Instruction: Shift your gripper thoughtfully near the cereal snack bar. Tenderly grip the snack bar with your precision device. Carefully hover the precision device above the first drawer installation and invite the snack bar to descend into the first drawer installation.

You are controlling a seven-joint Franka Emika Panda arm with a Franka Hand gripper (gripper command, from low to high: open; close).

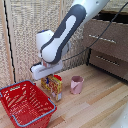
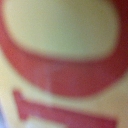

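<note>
Pale wooden floor, slatted wall

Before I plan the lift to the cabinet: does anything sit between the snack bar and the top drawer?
The pink cup stands on the floor beside the cereal snack bar, toward the first drawer installation. It is low, so a raised path from under the gripper looks clear. That drawer seems pulled out.

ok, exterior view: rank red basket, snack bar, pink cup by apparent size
1. red basket, though it sits nearest the camera.
2. cereal snack bar, partly hidden by the gripper.
3. pink cup, only slightly smaller than the bar.
</note>
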